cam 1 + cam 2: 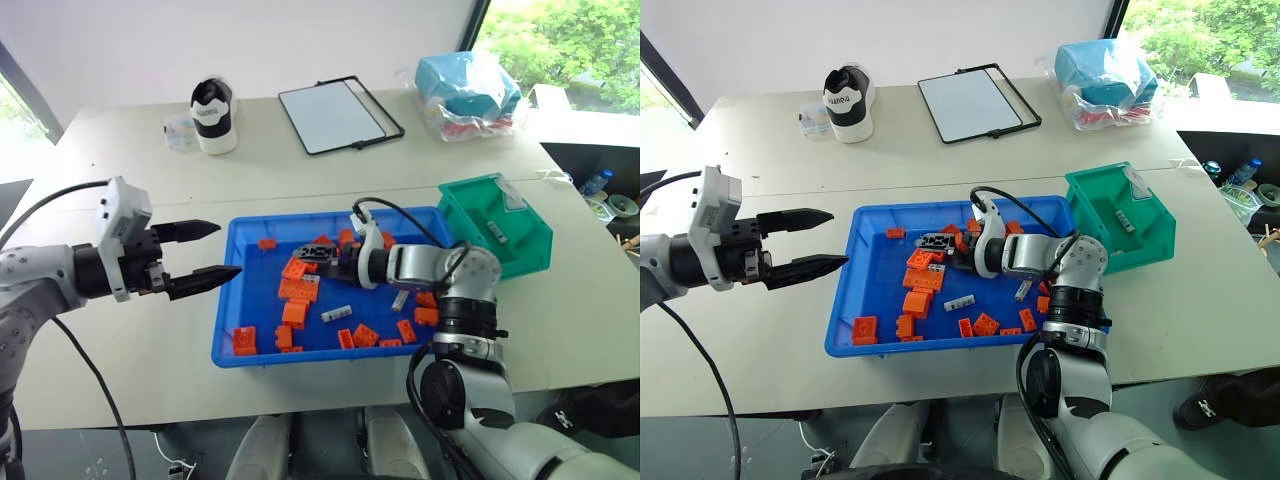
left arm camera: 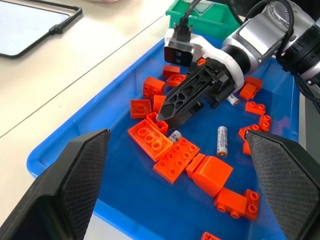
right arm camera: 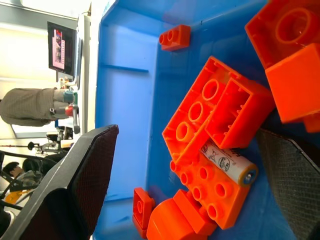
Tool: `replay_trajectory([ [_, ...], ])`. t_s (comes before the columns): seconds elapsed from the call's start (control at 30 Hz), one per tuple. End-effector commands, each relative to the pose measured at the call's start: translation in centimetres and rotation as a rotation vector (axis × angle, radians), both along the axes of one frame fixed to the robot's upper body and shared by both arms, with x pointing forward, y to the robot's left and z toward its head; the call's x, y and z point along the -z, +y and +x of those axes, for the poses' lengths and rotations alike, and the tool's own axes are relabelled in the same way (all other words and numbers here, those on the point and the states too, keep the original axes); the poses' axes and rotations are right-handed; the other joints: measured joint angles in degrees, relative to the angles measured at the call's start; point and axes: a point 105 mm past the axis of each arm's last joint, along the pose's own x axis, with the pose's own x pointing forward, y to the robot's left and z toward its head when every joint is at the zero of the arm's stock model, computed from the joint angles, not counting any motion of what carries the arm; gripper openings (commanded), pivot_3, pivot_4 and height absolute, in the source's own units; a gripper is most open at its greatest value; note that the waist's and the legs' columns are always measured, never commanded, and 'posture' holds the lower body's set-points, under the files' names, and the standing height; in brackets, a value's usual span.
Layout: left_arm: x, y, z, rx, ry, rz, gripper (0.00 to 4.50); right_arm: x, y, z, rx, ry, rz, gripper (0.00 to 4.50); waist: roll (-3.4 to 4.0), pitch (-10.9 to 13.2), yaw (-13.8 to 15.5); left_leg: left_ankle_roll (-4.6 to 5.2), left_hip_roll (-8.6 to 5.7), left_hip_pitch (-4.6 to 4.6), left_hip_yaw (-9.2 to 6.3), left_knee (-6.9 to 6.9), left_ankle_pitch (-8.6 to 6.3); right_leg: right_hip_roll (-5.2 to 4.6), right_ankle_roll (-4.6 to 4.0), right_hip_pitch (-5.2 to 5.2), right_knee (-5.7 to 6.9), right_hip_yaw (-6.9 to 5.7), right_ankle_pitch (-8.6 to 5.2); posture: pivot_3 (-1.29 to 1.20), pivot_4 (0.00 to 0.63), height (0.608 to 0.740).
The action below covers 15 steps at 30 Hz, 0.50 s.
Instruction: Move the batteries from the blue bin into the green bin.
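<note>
On the left, my left gripper (image 1: 205, 252) hangs above the table just left of the blue bin (image 1: 228, 290), its two black fingers spread wide with nothing between them. It is out of the job for now.

I judge the step in hand to be the reach for a pick: my right gripper (image 2: 167, 114) is down inside the blue bin near its middle, jaws wide apart and empty, nose among the orange bricks (image 1: 296, 291). The target looks to be the battery (image 3: 229, 162) lying against a long studded brick and half tucked under a neighbouring one. To take it I need the fingers to straddle the cylinder across its width and close without trapping a brick corner; the smooth round metal could roll or squirt out if I pinch off-centre.

Further right, two more batteries sit loose on the bin floor: one (image 1: 336, 313) toward the near side and one (image 1: 400, 300) beside my forearm. They are small, glossy silver cylinders with printed labels, while the bricks are hard matte plastic, blocky and knobbed.

Right again, the green bin (image 1: 530, 262) stands touching the blue bin's far right corner, deep and slope-fronted, with one battery (image 1: 495, 232) already inside.
</note>
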Motion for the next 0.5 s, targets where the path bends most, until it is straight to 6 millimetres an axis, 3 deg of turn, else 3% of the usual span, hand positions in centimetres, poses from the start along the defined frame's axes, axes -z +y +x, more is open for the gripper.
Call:
replay_trajectory([
  [0.03,-0.9,0.1,0.0,-0.001,-0.050,-0.006,4.50,0.6,1.0,0.4,-0.003,0.007,-0.018,4.45,0.00,0.0,-0.3,0.00,0.01,0.01,0.00,0.00,0.00,0.01,0.00,0.00,0.01,0.01,0.00,0.00,0.150,0.731],
  [0.13,-0.9,0.1,0.2,-0.006,-0.058,-0.008,4.50,0.9,1.9,0.5,-0.012,0.007,-0.018,3.54,-0.01,0.0,-0.7,0.00,0.01,0.02,0.00,-0.01,0.00,0.01,0.00,0.01,0.03,0.02,0.00,0.00,0.150,0.731],
  [0.27,-0.9,0.3,0.3,-0.013,-0.067,-0.007,4.50,0.7,3.2,0.4,-0.037,-0.004,-0.008,1.38,0.00,0.0,-1.0,0.00,0.02,0.02,0.00,-0.03,0.00,0.02,0.00,-0.04,0.06,0.05,0.00,0.00,0.150,0.731],
  [0.37,-0.9,0.4,0.4,-0.017,-0.071,-0.007,4.50,0.3,4.1,0.3,-0.060,-0.021,-0.005,0.06,-0.01,0.0,-1.2,-0.01,0.06,0.05,0.03,-0.05,0.00,0.08,0.00,-0.08,0.08,0.13,0.00,0.00,0.150,0.731],
  [0.5,-0.9,0.4,0.5,-0.018,-0.073,-0.009,4.50,-0.3,3.9,0.5,-0.062,-0.060,-0.018,0.06,-0.01,0.0,-1.0,-0.01,0.06,0.05,0.03,-0.05,0.00,0.09,0.00,-0.10,0.09,0.16,0.00,0.00,0.150,0.731],
])
